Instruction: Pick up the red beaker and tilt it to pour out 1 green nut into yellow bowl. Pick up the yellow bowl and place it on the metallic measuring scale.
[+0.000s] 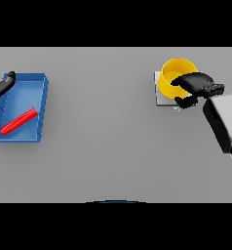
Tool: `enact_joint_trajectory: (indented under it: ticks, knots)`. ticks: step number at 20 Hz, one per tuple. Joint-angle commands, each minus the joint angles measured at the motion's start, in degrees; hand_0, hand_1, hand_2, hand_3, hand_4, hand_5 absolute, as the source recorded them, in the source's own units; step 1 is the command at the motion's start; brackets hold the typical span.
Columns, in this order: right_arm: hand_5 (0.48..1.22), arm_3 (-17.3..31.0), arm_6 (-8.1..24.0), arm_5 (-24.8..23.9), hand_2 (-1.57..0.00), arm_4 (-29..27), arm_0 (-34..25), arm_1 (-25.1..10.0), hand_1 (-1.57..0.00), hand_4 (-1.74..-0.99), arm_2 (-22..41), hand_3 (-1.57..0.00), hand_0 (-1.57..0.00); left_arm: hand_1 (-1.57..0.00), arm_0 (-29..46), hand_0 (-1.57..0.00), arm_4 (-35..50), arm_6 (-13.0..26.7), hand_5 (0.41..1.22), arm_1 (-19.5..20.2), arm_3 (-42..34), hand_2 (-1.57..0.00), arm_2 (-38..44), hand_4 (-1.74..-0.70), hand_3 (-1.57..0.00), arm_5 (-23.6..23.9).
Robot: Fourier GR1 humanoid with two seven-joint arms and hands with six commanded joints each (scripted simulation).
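Observation:
The yellow bowl (170,72) stands at the right over the metallic measuring scale (160,99), whose pale plate shows at the bowl's left and lower edge. My right hand (192,87) is at the bowl's near right rim with its fingers curled round the rim. The red beaker (19,121) lies on its side inside the blue tray (42,110) at the left. My left hand (3,85) shows at the far left edge, over the tray's back corner. No green nut can be made out.
The blue tray takes up the left edge of the grey table. My right forearm (226,122) slants in from the lower right.

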Motion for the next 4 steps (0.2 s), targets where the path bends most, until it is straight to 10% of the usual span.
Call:
enact_joint_trajectory:
  ticks: [1,4]
  knots:
    - [0.799,0.21,1.45,0.41,-0.20,-0.05,-0.26,0.21,-0.12,-1.431,-0.25,-0.35,-0.08,0.00,-0.08,0.00,0.10,-0.36,0.697,0.09,-0.14,0.00,0.14,-0.72,0.00,-0.12]
    - [0.759,-0.55,2.12,0.98,-0.10,-0.33,0.77,-0.01,-0.06,-1.410,-0.35,-0.27,-0.04,0.00,0.26,0.00,0.07,-0.48,0.693,0.58,-0.40,0.00,0.14,-0.72,0.00,-0.29]
